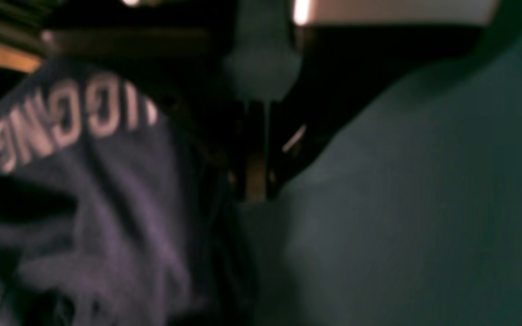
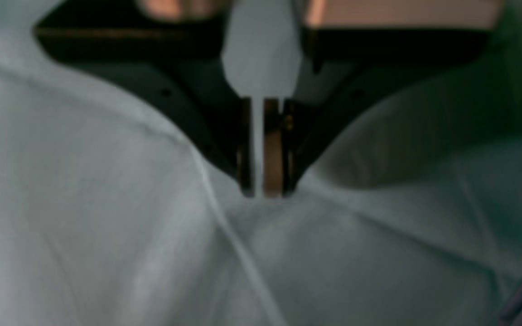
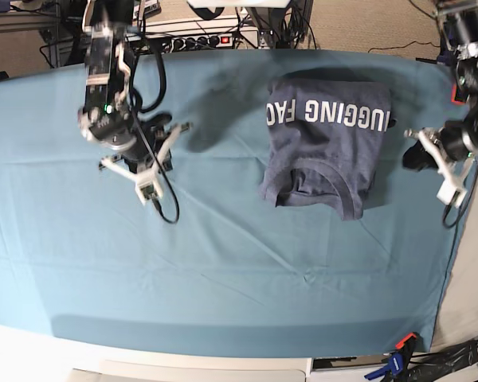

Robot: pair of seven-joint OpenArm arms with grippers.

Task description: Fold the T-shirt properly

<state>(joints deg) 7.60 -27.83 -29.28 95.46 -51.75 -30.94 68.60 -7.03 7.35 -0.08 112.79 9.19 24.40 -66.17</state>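
The blue-grey T-shirt (image 3: 327, 139) lies folded on the teal table cloth (image 3: 223, 255), right of centre, with white lettering along its far part and the neck towards the front. In the left wrist view the shirt (image 1: 98, 203) fills the left side, its lettering showing. My left gripper (image 1: 255, 181) (image 3: 416, 157) is shut and empty, just beside the shirt's right edge. My right gripper (image 2: 263, 190) (image 3: 135, 159) is far to the shirt's left, its jaws almost together, with only bare table cloth (image 2: 107, 203) under it.
The table's right edge (image 3: 450, 263) runs close behind my left arm. A power strip and cables (image 3: 199, 36) lie beyond the far edge. A clamp (image 3: 398, 354) sits at the front right corner. A black cable (image 3: 163, 199) hangs from my right arm.
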